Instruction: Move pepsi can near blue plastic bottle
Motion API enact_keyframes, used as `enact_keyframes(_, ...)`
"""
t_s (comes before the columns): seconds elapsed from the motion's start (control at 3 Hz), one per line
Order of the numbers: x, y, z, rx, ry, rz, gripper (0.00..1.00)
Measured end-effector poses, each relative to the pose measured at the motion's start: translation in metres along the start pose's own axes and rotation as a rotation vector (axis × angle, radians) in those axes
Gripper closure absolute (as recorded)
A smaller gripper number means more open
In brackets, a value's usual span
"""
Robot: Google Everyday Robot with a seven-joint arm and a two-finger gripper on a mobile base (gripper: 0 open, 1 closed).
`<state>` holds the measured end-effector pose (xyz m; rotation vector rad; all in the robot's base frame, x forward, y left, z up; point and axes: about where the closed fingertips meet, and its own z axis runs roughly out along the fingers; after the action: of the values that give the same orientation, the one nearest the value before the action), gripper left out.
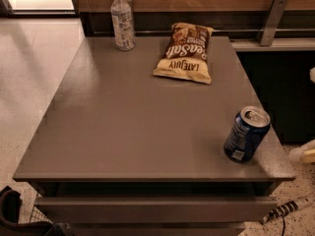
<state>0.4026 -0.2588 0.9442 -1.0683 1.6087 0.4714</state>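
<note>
Camera view: the pepsi can point(247, 134) stands upright, long axis vertical, silver top up, at the table's point(123, 132) front right corner. I take the pale piece just right of the can for the gripper point(305, 154); it is wide open. The blue plastic bottle point(122, 19) stands upright well apart, back-left of the can, past the chip bag point(184, 53).

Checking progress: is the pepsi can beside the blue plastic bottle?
No: the pepsi can is near-right, the blue plastic bottle far-left on the table; pincer in view at the right edge.
</note>
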Motion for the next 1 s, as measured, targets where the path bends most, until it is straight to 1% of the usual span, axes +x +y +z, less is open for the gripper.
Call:
enact_keyframes(0.33,0.001,0.0,0.0,-0.002,0.006,-0.004,0.0)
enact_keyframes(0.67,0.02,0.0,0.01,0.004,-0.004,0.063,0.0)
enact_keyframes(1.0,0.037,0.002,0.02,0.036,-0.032,0.135,0.0)
